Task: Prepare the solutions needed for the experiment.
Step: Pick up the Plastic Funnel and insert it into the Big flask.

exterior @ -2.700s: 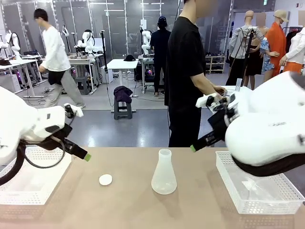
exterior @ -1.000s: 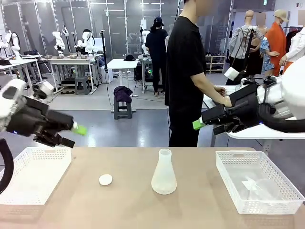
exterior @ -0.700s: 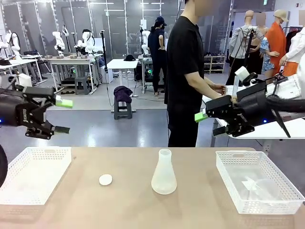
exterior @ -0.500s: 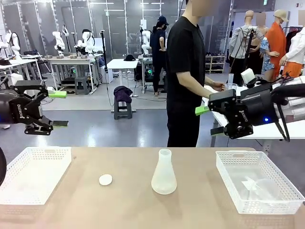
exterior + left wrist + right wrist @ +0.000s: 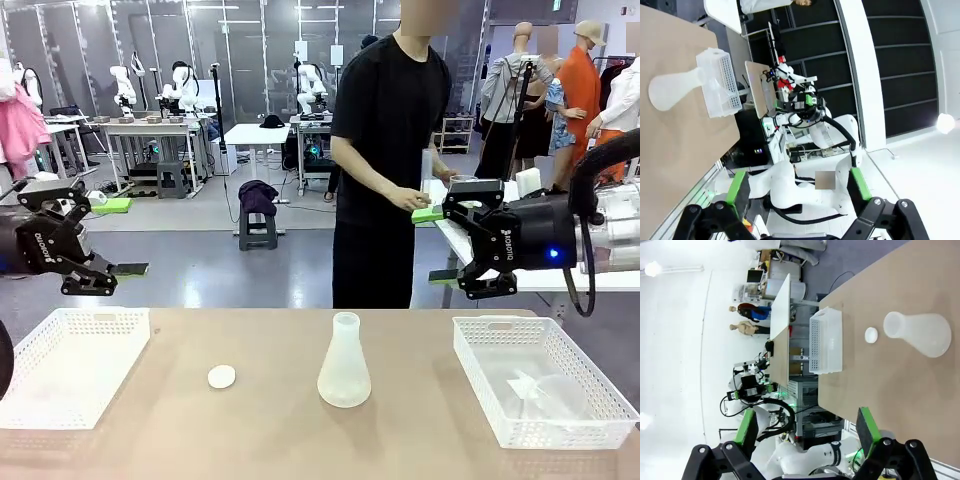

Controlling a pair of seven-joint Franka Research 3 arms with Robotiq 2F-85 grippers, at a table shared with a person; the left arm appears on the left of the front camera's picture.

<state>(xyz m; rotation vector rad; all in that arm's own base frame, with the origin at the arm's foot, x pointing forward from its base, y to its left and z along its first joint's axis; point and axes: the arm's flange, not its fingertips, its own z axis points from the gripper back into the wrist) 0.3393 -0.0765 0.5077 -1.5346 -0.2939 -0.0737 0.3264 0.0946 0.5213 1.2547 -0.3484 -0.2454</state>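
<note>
While a frosted flask (image 5: 344,362) stood on the surface (image 5: 270,430), the left tool (image 5: 120,237) and right tool (image 5: 437,246) hung above, open and empty.

Bench materials and finishes.
Flask (image 5: 344,365): frosted translucent plastic. Cap (image 5: 222,376): smooth, white. Left basket (image 5: 70,370) and right basket (image 5: 478,385): white perforated plastic. Tabletop (image 5: 260,430): matt, smooth, tan.
</note>
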